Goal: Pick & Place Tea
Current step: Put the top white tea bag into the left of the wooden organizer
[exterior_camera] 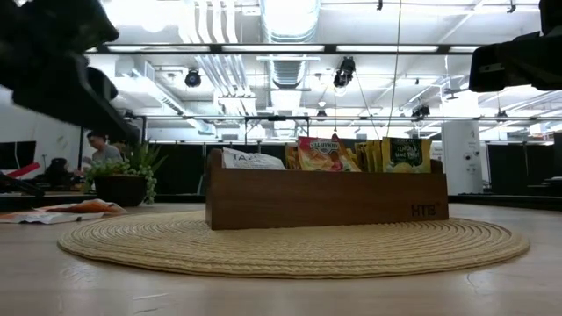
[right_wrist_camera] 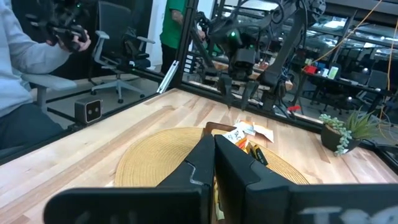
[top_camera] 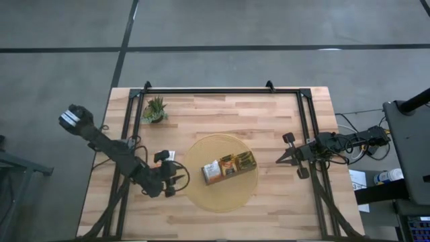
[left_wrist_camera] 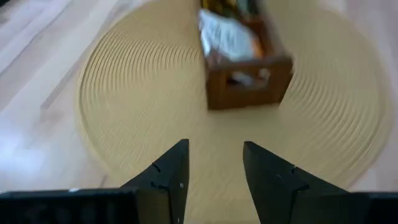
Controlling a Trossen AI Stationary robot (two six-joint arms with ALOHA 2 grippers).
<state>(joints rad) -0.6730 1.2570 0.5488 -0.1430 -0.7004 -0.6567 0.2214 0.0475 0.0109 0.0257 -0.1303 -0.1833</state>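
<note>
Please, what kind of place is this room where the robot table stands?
Probably an open office or robotics lab. The ceiling shows bare ducts and strip lights, office chairs stand beyond the wooden table, and a seated person holds a controller nearby.

Wood table (top_camera: 269, 202) w/ round woven mat (top_camera: 222, 195) at centre, potted plant (top_camera: 156, 109) nr back-left corner.

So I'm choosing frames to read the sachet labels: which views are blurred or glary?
Left wrist view: the tray and tea are soft, the left claw sharp. Low view: bright ceiling lights, but the tea shows clearly. High view: even light, tea tiny.
</note>
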